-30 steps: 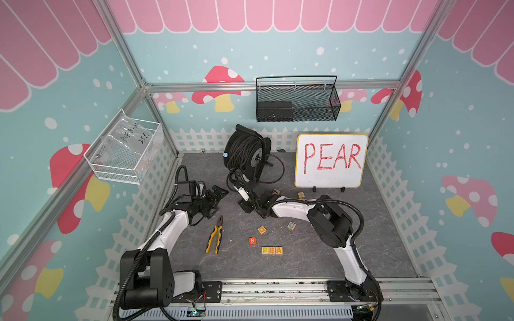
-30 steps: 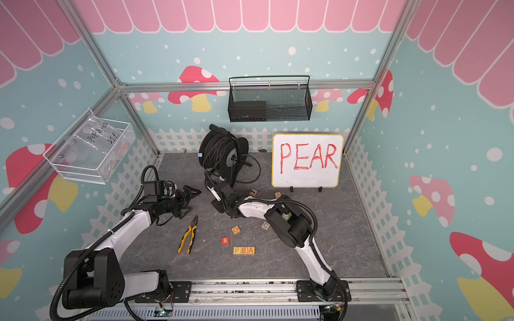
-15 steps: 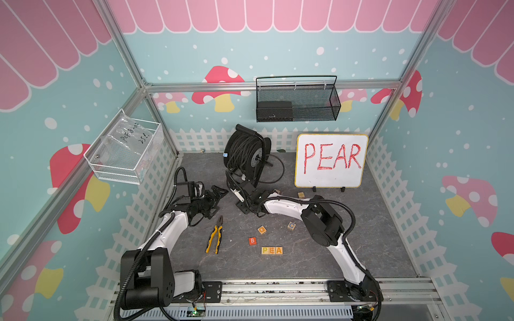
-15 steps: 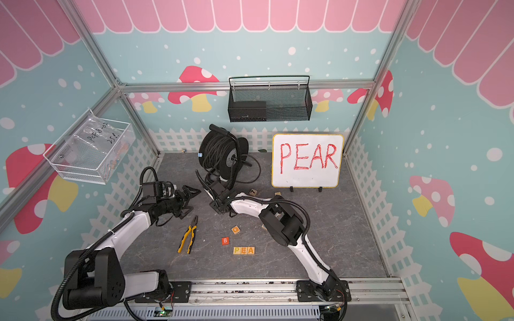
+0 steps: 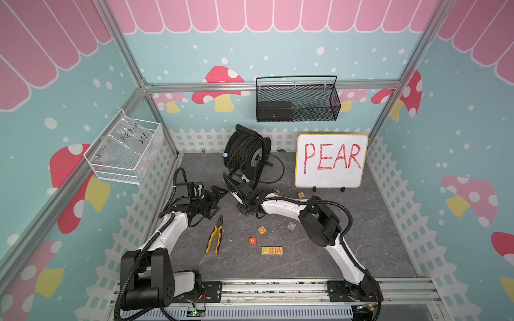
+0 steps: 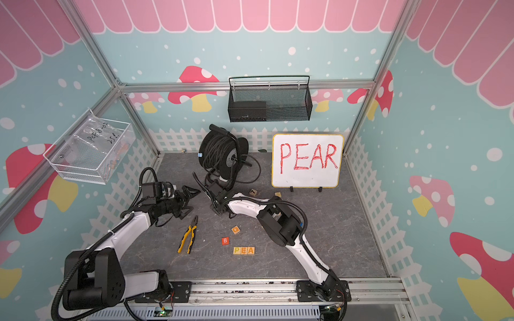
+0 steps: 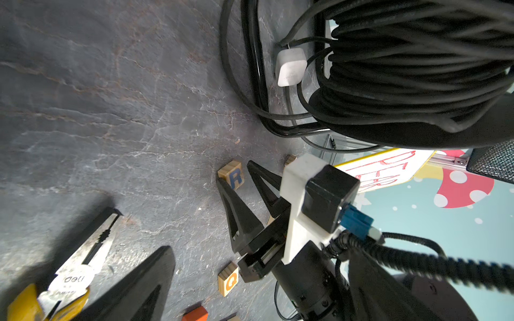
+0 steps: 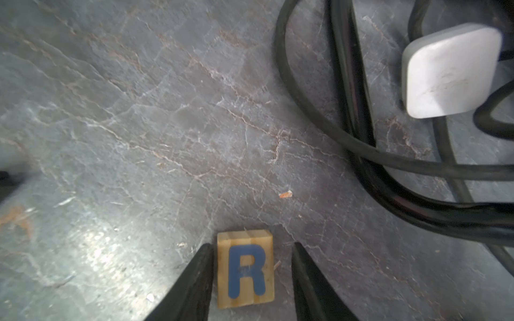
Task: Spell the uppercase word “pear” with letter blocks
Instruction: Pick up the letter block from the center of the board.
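The blue R block (image 8: pixel 244 268) lies on the grey floor near the cable reel's foot, also seen in the left wrist view (image 7: pixel 233 175). My right gripper (image 8: pixel 251 246) is lowered around it, open. One finger sits close against one side and the other stands a small gap off. In both top views the right gripper (image 5: pixel 241 211) (image 6: pixel 218 211) covers this block. Blocks P (image 5: pixel 265 250), E (image 5: pixel 272 250) and A (image 5: pixel 278 250) stand side by side in a row near the front. My left gripper (image 5: pixel 218 191) hovers open and empty to the left.
A red B cube (image 5: pixel 252 240), an orange Q block (image 5: pixel 261 229) and another block (image 5: pixel 291 225) lie loose behind the row. Yellow pliers (image 5: pixel 215 236) lie to the left. The reel (image 5: pixel 247 152), its cable (image 8: pixel 361 155) and white plug (image 8: pixel 450 69) crowd the R block. The PEAR whiteboard (image 5: pixel 331 161) stands at the back.
My right gripper has come down a little near the reel's foot, and its jaws have narrowed around the R block. The left arm has hardly moved.
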Available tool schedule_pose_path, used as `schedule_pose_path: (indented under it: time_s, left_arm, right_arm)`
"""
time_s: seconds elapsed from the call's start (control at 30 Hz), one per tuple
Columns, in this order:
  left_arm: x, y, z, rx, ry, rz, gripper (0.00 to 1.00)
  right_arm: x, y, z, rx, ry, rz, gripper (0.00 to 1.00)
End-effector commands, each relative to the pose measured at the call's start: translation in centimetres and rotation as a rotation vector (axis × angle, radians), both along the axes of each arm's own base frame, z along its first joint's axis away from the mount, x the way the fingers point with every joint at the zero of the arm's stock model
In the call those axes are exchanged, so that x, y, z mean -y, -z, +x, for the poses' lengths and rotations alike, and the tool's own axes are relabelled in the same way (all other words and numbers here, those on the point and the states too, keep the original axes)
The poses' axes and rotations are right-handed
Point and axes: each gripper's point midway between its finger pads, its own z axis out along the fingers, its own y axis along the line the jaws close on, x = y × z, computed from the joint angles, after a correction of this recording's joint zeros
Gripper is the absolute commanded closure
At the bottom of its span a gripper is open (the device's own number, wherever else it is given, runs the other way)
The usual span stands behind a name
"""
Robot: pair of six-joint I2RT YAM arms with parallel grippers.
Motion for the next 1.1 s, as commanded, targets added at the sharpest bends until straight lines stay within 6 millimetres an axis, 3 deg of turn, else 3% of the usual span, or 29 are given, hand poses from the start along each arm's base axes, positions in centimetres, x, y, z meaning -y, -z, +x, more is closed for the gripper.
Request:
schedule_pose_path:
  time_s: [0.0,0.33,0.57,0.77,0.9,1.03,1.07]
  left_arm:
    - [-0.2,-0.4,0.0,0.019,-0.011,-0.013,0.01]
    - [-0.4,-0.5,0.0,0.023,-0.018,-0.015,0.01]
    - [-0.3,-0.4,0.0,0.029,-0.022,-0.033,0.01]
    - [0.1,-1.0,0.0,0.054,-0.008,-0.04,0.01]
    - [1.9,-1.7,-0.3,0.083,0.057,-0.031,0.01]
    - [5.7,-2.9,-1.1,0.128,0.196,-0.008,0.01]
    - [6.6,-3.2,-1.4,0.14,0.233,0.007,0.0]
  right_arm:
    - [-0.1,0.6,-0.2,-0.008,-0.005,-0.027,0.57]
    - [-0.1,0.3,-0.4,-0.035,0.041,-0.004,0.68]
    - [0.7,-2.6,-0.1,-0.004,0.106,0.031,0.7]
    - [3.0,-6.0,-0.9,0.016,0.185,0.074,0.7]
    - [5.2,-7.6,-2.2,0.007,0.255,0.112,0.7]
    - [7.6,-8.4,-4.4,-0.048,0.329,0.171,0.71]
    - [8.1,-9.5,-5.0,-0.052,0.343,0.208,0.7]
